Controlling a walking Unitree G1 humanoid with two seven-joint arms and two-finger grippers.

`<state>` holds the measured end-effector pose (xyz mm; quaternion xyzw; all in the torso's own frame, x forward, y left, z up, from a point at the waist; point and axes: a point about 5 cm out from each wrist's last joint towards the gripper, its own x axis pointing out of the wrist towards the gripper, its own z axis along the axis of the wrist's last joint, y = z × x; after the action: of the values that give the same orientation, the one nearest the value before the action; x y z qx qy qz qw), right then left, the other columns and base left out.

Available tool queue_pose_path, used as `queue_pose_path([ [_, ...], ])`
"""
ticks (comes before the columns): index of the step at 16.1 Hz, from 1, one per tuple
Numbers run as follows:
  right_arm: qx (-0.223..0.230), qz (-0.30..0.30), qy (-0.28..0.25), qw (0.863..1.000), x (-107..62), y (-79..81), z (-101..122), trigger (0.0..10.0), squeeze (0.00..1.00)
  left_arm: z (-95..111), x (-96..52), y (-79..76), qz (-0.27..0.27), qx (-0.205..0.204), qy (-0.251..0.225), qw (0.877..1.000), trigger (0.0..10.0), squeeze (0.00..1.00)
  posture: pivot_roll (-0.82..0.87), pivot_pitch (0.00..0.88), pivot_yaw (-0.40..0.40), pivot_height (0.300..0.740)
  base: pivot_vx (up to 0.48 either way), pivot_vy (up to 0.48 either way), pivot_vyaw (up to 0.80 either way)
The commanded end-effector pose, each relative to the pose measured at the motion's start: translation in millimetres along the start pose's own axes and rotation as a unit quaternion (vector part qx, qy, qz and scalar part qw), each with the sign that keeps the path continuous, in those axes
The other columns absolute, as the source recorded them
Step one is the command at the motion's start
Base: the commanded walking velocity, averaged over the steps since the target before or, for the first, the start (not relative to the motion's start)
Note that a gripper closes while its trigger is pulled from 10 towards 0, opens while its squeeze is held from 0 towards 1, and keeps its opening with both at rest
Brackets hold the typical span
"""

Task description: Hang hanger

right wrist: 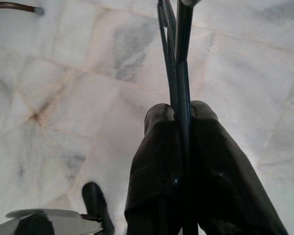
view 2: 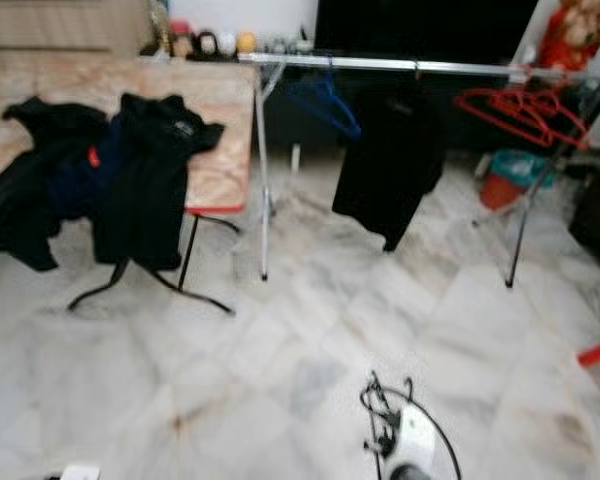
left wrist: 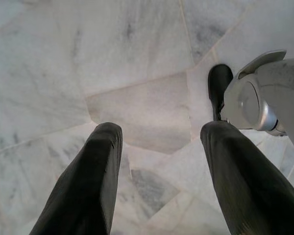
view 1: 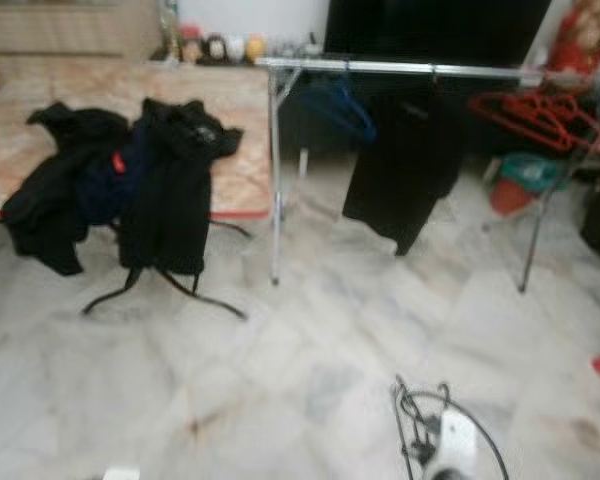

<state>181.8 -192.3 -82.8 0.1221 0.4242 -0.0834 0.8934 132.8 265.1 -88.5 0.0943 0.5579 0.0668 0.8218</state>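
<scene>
R gripper (right wrist: 181, 122) clamped on dark hanger (right wrist: 179, 58), held low over marble floor (view 1: 280, 380), well short of garment rail (view 1: 400, 68). L gripper (left wrist: 157, 142) wide, empty. Step: walk closer, raise hook above rail, lower onto free span, then release. On rail: 1 blue hanger (view 1: 342, 108), 1 black garment (view 1: 405, 165), red hangers (view 1: 535, 115) bunched, count unclear.

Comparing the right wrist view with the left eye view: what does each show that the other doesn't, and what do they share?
Right wrist view alone: the right gripper shut on a dark hanger, close up, its fingers clamping the thin bars.

Left eye view alone: the clothes rack with a blue hanger, a hung black garment and red hangers; a folding table draped with dark clothes.

Both: the marble floor, and the held hanger, seen low in the eye view.
</scene>
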Motion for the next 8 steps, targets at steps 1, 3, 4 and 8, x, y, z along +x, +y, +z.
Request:
queue_pose_path([
  [1, 0.008, -0.012, -0.004, 1.0, -0.4, -6.0, 2.2, 10.0, 0.0, 0.1, 0.2, -3.4, -0.009, 0.004, 0.0, 1.0, 10.0, 0.0, 0.03, 0.0, 0.0, 0.719, 0.0, 0.0, 0.0],
  [3, 0.012, -0.014, -0.006, 1.0, -0.4, -6.6, 2.9, 10.0, 0.0, 0.4, 0.2, -2.6, -0.006, -0.008, -0.003, 1.0, 10.0, 0.0, 0.03, 0.0, 0.001, 0.719, 0.0, 0.0, 0.0],
  [4, 0.018, -0.017, -0.008, 1.0, -0.4, -7.1, 3.5, 10.0, 0.0, 0.3, 0.2, -2.0, -0.005, -0.014, -0.003, 1.0, 10.0, 0.0, 0.03, 0.0, 0.003, 0.719, 0.0, 0.0, 0.0],
  [8, 0.021, -0.021, -0.013, 0.999, -0.1, -8.1, 6.0, 10.0, 0.0, 1.1, 0.1, -0.9, -0.004, -0.012, -0.004, 1.0, 10.0, 0.0, 0.03, 0.0, 0.007, 0.719, 0.0, 0.0, 0.0],
])
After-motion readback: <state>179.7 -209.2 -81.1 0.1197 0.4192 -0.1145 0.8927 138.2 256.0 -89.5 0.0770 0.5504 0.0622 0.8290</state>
